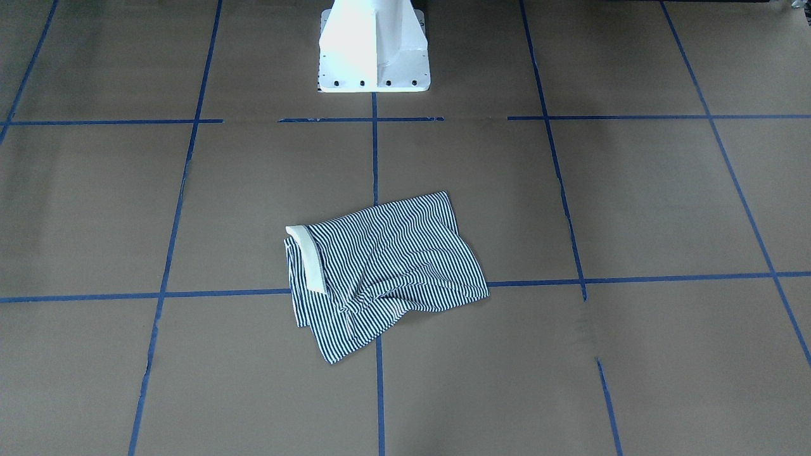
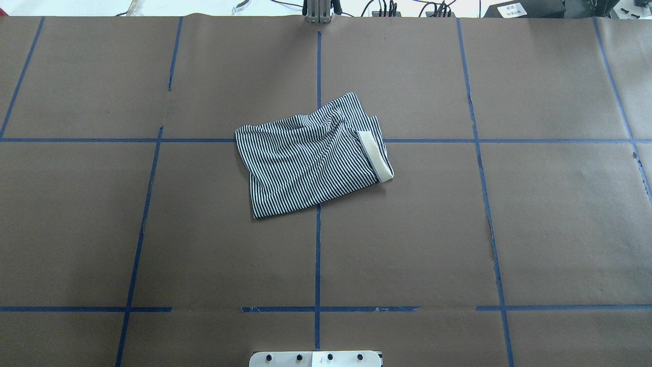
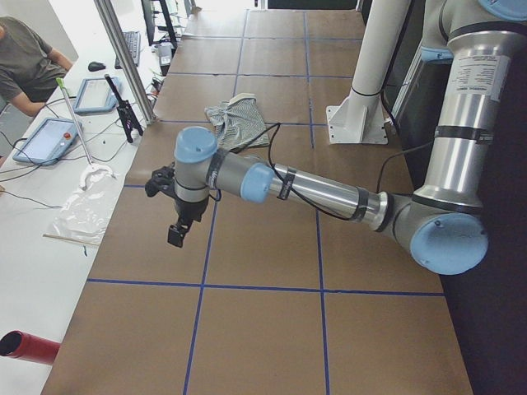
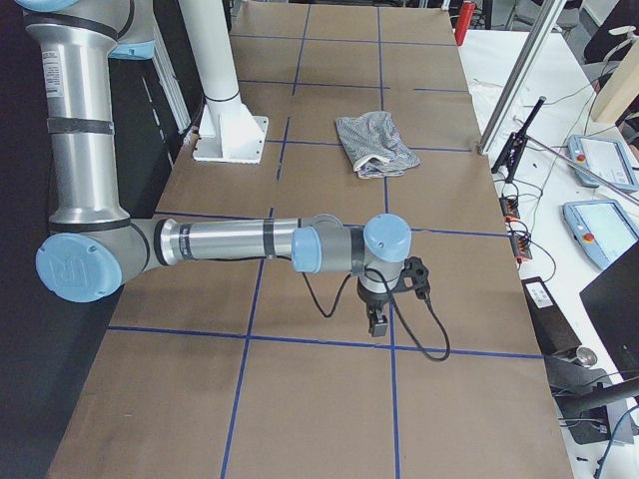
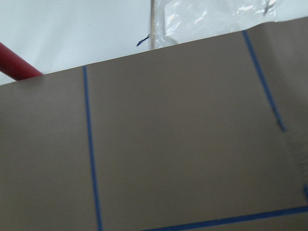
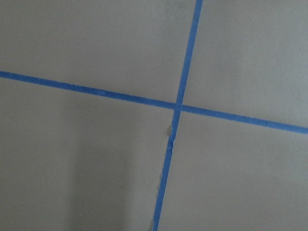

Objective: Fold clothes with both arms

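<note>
Left claw (image 3: 175,238), right claw (image 4: 378,325) well clear of folded shirt (image 2: 305,158); claw states: cannot tell.

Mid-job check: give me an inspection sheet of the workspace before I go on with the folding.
Surface: brown paper with a blue tape grid, the tape torn in places.
Job's things: the striped polo shirt lies bunched and creased near the centre, cream collar showing; nothing touches it.
Clutter: nothing seen on the paper.
Grippers: the left gripper and right gripper hang over bare paper, well away from the shirt; open or shut cannot be told.
Cables: a black cable loops loose off the right wrist, another off the left.
Surroundings: white pedestal; a person at the side bench; pendants.
</note>
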`<state>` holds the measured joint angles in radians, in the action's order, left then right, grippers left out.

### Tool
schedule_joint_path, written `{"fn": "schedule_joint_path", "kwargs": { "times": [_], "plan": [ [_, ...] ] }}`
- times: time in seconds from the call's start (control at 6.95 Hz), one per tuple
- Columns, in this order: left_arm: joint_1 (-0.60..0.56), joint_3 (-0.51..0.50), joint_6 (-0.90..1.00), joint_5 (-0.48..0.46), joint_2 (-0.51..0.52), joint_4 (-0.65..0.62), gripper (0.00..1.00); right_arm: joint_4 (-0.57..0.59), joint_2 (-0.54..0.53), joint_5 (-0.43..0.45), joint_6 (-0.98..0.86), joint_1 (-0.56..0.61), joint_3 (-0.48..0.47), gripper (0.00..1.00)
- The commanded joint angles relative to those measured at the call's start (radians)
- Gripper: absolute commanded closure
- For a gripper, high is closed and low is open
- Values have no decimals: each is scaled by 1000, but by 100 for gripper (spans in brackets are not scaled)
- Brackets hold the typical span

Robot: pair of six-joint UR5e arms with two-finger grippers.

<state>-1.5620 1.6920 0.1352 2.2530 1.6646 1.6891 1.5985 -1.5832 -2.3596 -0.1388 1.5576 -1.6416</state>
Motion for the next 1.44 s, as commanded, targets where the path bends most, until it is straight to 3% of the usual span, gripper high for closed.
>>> {"fn": "schedule_joint_path", "kwargs": {
  "times": [0.0,0.14,0.58,1.29],
  "plan": [
    [-12,-46,20,8,-74,145,0,-26,-70,-24,-13,12,-10,0],
    [-12,-41,8,7,-60,135,0,-26,-69,-24,-12,15,-9,0],
    [-12,6,14,17,-68,-141,0,-26,-58,-26,132,12,-17,0],
    [-10,-23,17,19,-77,-167,0,-26,-74,-27,131,12,-10,0]
  ]
}}
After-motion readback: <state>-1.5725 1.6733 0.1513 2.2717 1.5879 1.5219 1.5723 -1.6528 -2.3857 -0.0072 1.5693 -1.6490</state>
